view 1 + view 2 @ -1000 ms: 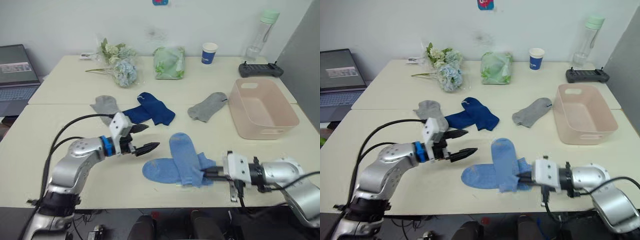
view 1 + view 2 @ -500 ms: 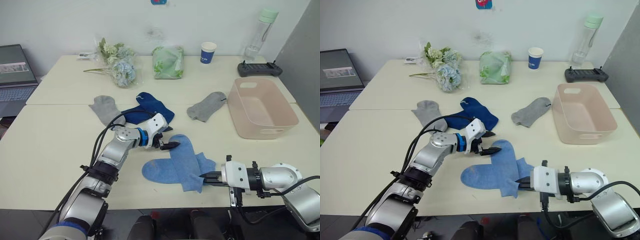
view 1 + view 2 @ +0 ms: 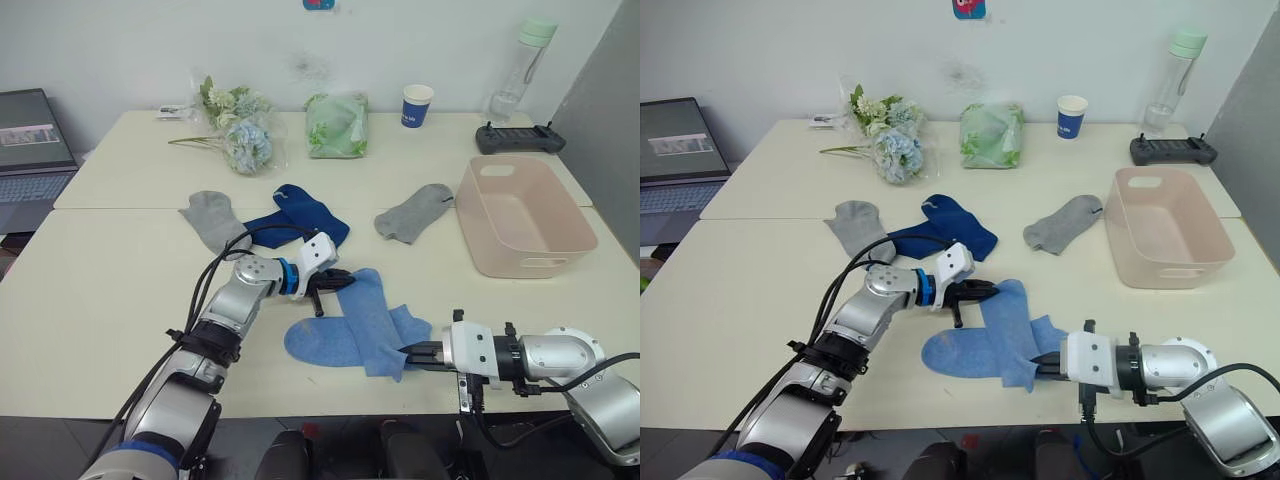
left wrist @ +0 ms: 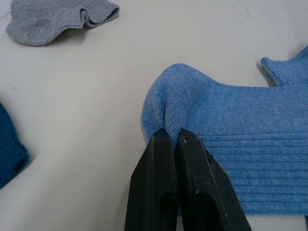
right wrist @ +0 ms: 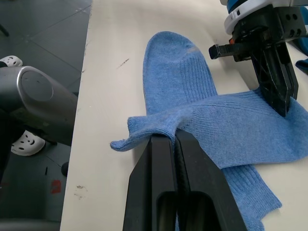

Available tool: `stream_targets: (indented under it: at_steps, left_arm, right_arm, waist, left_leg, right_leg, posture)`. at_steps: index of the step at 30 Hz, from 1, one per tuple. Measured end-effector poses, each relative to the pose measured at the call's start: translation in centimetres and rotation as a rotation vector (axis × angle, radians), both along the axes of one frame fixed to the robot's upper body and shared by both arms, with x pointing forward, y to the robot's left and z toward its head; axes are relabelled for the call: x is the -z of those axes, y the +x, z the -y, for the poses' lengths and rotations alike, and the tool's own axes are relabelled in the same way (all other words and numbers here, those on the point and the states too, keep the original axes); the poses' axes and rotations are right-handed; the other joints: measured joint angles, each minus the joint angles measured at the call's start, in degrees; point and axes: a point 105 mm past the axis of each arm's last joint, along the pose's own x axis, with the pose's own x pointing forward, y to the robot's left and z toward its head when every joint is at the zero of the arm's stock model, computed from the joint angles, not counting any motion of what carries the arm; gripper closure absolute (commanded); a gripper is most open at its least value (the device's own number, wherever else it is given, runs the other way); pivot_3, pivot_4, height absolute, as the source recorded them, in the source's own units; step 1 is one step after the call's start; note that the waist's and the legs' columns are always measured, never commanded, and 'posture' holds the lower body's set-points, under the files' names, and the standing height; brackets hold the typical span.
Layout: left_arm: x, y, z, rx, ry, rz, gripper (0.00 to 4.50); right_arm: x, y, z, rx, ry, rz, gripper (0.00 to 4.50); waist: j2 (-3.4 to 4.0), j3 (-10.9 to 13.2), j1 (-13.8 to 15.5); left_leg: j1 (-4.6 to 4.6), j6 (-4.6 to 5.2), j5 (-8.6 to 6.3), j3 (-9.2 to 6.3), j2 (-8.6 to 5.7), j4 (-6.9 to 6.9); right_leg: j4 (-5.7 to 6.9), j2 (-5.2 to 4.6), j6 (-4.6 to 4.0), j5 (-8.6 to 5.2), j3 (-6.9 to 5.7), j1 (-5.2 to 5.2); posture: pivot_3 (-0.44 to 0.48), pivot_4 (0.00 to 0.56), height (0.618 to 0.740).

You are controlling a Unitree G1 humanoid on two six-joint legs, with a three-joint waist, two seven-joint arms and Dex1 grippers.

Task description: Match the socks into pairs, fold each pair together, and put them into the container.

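Observation:
Two light blue socks lie crossed near the table's front edge, the upper one [image 3: 372, 312] over the lower one [image 3: 312, 342]. My left gripper [image 3: 343, 283] is shut on a pinched fold at the upper sock's far end [image 4: 166, 108]. My right gripper [image 3: 404, 351] is shut on the same sock's near edge [image 5: 159, 120]. Two navy socks [image 3: 300, 216] overlap behind them, with one grey sock [image 3: 212, 216] to their left and another grey sock [image 3: 415, 211] to their right. The pink container [image 3: 560, 240] stands on the right with nothing inside it.
Along the back of the table are a bunch of flowers [image 3: 240, 130], a green wrapped bundle [image 3: 337, 124], a paper cup [image 3: 419, 105], a clear bottle [image 3: 525, 65] and a black controller [image 3: 520, 138]. A laptop [image 3: 35, 140] sits at the far left.
My left gripper has swung in from the left to the upper light blue sock and shut on its far end. The right gripper kept its grip and barely moved.

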Motion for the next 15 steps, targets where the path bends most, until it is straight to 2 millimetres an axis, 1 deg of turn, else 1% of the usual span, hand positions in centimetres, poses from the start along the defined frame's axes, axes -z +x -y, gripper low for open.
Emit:
stream_targets:
  at_steps: [2,5,7,8,10,11,15]
  left_arm:
    - [-0.3,0.0,-0.5,-0.026,-0.009,0.022,4.47]
    - [-0.8,-0.4,-2.0,-0.090,-0.025,0.042,4.47]
    - [-1.0,-1.2,-3.3,-0.137,-0.035,0.032,4.47]
    - [-1.2,-1.7,-4.0,-0.168,-0.039,0.025,4.47]
    - [-1.4,-2.4,-4.6,-0.228,-0.040,0.016,4.47]
    - [-1.5,-2.6,-4.6,-0.244,-0.042,0.015,4.47]
    - [-2.0,-3.7,-5.2,-0.352,-0.033,0.024,4.47]
  right_arm:
    - [0.0,0.3,0.2,0.006,0.000,0.007,4.50]
    - [-0.6,1.7,0.7,0.025,-0.002,0.042,4.50]
    - [-1.0,3.0,1.2,0.048,-0.004,0.073,4.50]
    - [-1.2,4.0,1.6,0.062,-0.008,0.094,4.50]
    - [-1.1,5.9,2.4,0.084,-0.027,0.126,4.50]
    - [-1.0,6.3,2.5,0.085,-0.027,0.128,4.50]
    - [-0.5,8.4,2.0,0.050,-0.029,0.145,4.50]
  waist:
    - [0.00,0.0,-0.1]
    - [0.00,0.0,-0.2]
    - [0.00,0.0,-0.4]
    - [0.00,0.0,-0.4]
    - [0.00,0.0,-0.2]
    - [-0.01,0.0,0.0]
    - [-0.02,0.0,0.1]
  left_leg:
    - [0.01,0.00,0.00,0.02,0.01,0.00]
    - [0.02,-0.01,0.00,-0.01,0.04,0.00]
    - [0.04,-0.02,0.01,0.01,0.07,0.00]
    - [0.05,-0.01,0.01,0.02,0.08,0.00]
    - [0.05,0.01,0.00,0.00,0.06,0.00]
    - [0.03,0.01,-0.01,-0.03,0.05,0.01]
    - [0.01,-0.02,0.01,0.01,0.04,0.00]
  right_leg:
    - [0.00,0.00,0.00,0.00,0.01,0.00]
    - [0.01,-0.01,0.00,0.00,0.05,0.00]
    - [0.02,-0.01,-0.01,0.01,0.08,-0.01]
    - [0.02,-0.01,-0.01,0.01,0.08,0.00]
    - [0.01,-0.03,-0.01,0.01,0.06,0.01]
    - [0.02,-0.04,-0.01,0.01,0.03,0.02]
    - [0.00,-0.07,-0.01,0.01,0.07,0.00]
  posture:
    - [0.000,0.150,0.740]
    - [0.000,0.150,0.740]
    - [0.000,0.150,0.740]
    - [0.000,0.150,0.740]
    - [0.000,0.150,0.740]
    - [0.000,0.150,0.740]
    - [0.000,0.150,0.740]
